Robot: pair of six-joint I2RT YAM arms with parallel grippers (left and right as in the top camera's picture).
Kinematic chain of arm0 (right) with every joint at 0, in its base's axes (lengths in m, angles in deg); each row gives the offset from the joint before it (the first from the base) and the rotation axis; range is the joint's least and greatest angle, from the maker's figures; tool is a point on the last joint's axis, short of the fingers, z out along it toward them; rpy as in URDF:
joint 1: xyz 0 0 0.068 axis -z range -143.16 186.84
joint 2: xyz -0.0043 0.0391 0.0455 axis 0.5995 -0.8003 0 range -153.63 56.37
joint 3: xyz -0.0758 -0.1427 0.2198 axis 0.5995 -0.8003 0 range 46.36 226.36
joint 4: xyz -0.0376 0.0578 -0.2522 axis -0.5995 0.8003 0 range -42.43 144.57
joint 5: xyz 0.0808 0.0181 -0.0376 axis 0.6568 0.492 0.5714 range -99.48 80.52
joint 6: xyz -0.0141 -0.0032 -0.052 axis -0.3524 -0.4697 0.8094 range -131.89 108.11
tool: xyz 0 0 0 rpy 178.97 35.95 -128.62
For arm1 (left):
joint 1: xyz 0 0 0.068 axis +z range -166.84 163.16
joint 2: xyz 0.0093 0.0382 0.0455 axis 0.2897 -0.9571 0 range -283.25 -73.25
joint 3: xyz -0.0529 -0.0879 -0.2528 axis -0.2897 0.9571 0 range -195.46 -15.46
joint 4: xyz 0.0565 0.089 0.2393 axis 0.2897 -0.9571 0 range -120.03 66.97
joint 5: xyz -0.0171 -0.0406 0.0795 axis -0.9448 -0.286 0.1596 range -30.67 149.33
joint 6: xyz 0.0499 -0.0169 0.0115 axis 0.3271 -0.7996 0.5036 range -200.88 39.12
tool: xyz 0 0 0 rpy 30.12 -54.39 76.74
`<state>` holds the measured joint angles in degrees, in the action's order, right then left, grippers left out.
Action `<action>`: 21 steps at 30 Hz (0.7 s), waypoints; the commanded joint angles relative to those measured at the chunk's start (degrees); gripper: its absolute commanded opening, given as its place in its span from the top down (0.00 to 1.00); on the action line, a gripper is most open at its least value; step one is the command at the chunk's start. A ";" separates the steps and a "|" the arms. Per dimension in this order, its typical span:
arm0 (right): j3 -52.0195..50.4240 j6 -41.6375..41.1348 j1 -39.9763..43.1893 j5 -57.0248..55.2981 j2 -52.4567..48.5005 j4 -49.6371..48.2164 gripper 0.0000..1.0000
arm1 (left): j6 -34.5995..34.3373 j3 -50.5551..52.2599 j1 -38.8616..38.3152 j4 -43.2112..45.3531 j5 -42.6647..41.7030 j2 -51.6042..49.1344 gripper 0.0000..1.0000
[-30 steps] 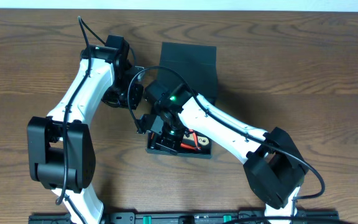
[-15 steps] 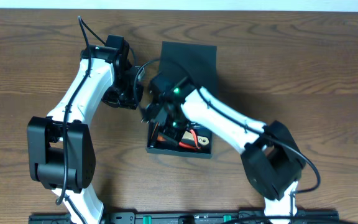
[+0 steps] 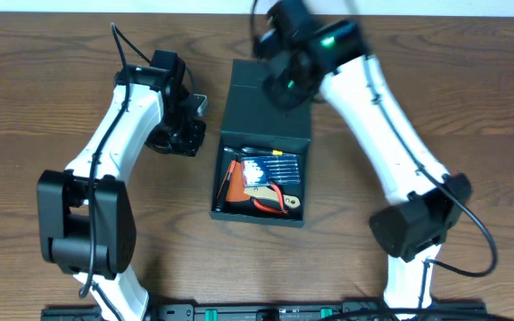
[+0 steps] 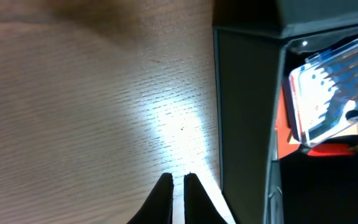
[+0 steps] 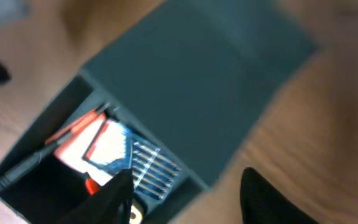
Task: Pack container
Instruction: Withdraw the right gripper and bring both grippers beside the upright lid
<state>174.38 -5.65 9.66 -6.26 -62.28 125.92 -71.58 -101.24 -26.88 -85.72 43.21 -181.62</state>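
Right hand (image 5: 188,199) lifted off matte square container (image 3: 257,120); blurred, seemingly parted.

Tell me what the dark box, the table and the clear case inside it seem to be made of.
The container: probably cardboard, matte dark teal; flat panels, folded flap lid, no shine. The table: wood or wood-look laminate; brown grain lines. The clear case: likely hard plastic, glossy; see-through, with bright reflections.

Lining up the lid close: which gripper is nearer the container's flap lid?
Right. The right gripper hangs open directly over the lid; the left gripper is shut, off to the side by the container's left wall.
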 commanded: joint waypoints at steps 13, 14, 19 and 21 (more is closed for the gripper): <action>2.08 -28.57 24.81 6.54 0.59 0.70 0.99 | -10.03 0.28 12.70 9.16 -17.99 3.76 0.66; 0.48 -28.50 25.70 8.33 0.57 -0.22 0.99 | -11.50 0.28 13.35 10.25 -18.67 3.34 0.78; -10.27 -27.89 27.54 16.52 0.55 -6.67 0.99 | -14.36 0.28 15.15 13.57 -23.85 -1.36 0.94; -15.26 -26.56 27.52 21.16 0.55 -10.99 0.99 | -14.36 0.28 15.15 13.84 -26.05 -4.28 0.94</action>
<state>163.30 -32.27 37.37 5.94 -61.65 116.98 -83.91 -101.19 -11.78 -71.89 22.71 -181.89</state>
